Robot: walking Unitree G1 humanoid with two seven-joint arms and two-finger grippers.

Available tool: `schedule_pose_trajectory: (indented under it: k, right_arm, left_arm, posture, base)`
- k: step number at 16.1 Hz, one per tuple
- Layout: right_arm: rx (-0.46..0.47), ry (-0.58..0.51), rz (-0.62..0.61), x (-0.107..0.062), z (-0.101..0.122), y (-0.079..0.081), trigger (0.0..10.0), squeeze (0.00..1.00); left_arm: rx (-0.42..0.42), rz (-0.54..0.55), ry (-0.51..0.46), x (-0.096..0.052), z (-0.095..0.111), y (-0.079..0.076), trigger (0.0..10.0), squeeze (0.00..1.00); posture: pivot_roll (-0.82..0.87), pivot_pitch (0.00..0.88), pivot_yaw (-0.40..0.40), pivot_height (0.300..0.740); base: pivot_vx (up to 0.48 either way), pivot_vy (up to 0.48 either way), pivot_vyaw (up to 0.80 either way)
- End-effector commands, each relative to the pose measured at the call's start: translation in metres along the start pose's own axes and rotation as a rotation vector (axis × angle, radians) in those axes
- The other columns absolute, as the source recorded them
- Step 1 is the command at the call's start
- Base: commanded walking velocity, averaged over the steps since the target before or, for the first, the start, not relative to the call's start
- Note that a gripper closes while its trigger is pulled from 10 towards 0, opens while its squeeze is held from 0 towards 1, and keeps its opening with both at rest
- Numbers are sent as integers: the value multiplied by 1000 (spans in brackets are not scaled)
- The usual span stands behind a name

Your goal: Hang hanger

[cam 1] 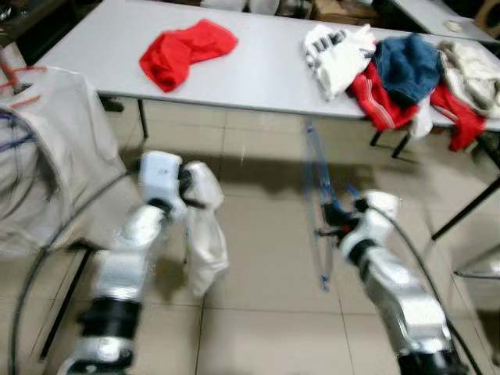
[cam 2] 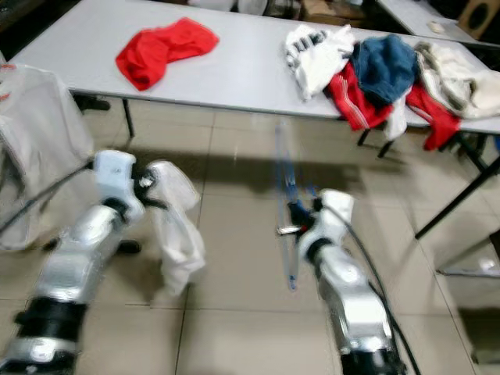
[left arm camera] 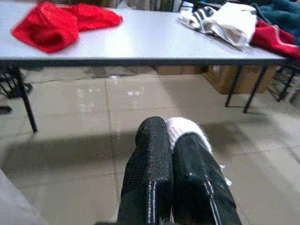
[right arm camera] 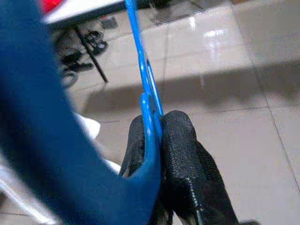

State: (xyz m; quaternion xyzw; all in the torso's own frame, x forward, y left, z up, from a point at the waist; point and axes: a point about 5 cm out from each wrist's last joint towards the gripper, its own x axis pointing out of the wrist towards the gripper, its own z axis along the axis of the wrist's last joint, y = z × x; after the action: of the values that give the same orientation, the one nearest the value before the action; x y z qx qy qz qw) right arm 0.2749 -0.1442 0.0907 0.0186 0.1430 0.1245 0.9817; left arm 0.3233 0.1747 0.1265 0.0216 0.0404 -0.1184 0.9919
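I am looking down at a floor of pale beige glossy tiles [cam 1: 266, 234], which is catching soft reflections of overhead light. A long light-grey tabletop [cam 1: 258, 70] on thin black metal legs [cam 1: 143, 119] is casting a dark shadow beneath it. Brown cardboard boxes [left arm camera: 229, 77] are sitting behind the legs.

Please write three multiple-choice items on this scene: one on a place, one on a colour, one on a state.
1. Where does the red garment lie?
A. on the grey table
B. on the floor
C. in the right gripper

2. What colour is the hanger?
A. yellow
B. blue
C. black

3. What does the left gripper hold?
A. a book
B. a cup
C. a white garment

Answers:
1 A, it rests on the tabletop.
2 B, the frame held by the right gripper is blue.
3 C, white cloth sits between its shut fingers and hangs down.
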Motion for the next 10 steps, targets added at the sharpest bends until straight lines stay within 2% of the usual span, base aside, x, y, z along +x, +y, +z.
schedule_pose_trajectory:
  k: [1, 4, 7, 10]
  right_arm:
    - [-34, -28, -35, -2, 7, -10, 10000, 0]
    - [-16, -54, -44, -5, 13, -16, 10000, 0]
    - [-11, -70, -30, -4, 18, -15, 10000, 0]
    - [0, -84, -22, -3, 22, -14, 10000, 0]
  left_arm:
    - [-10, -37, -42, 7, 9, -12, 10000, 0]
    - [-5, -28, -49, 9, 12, -9, 10000, 0]
    - [-6, -13, -47, 9, 12, -3, 10000, 0]
    - [13, -42, -56, 9, 16, -8, 10000, 0]
  posture:
    - [-72, 0, -63, 740]
    - [-73, 0, -63, 740]
    - [-72, 0, -63, 740]
    - [-60, 0, -70, 740]
  base:
    - [435, 0, 0]
    - [435, 0, 0]
    - [436, 0, 0]
    - [435, 0, 0]
